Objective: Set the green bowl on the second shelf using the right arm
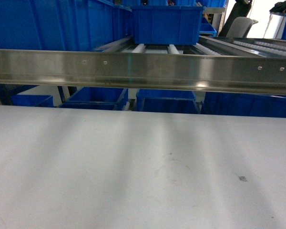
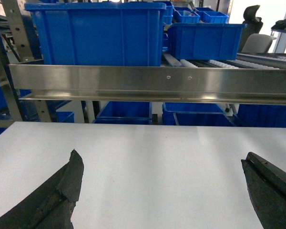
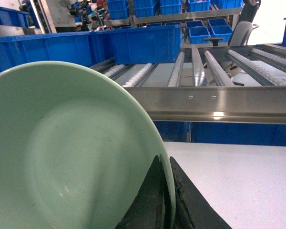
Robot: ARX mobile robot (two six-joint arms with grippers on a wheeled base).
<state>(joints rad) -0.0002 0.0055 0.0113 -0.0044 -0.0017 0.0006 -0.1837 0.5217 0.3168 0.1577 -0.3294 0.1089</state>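
The pale mint-green bowl (image 3: 71, 152) fills the left of the right wrist view, tipped on edge with its inside facing the camera. My right gripper (image 3: 166, 164) is shut on the bowl's rim, one finger inside and one outside. Behind it runs the steel rack's second shelf (image 3: 214, 102) with white roller rails, its front rail also in the head view as the second shelf (image 1: 143, 69). My left gripper (image 2: 162, 164) stands open over the white tabletop (image 2: 157, 157) with nothing between its fingers. Neither gripper nor the bowl shows in the head view.
Blue bins (image 1: 167, 24) sit on the rollers of the shelf, a larger blue bin (image 2: 95, 33) to the left. More blue bins (image 1: 164, 100) stand under the shelf behind the white tabletop (image 1: 133, 167). An office chair (image 1: 240, 26) is at the far right.
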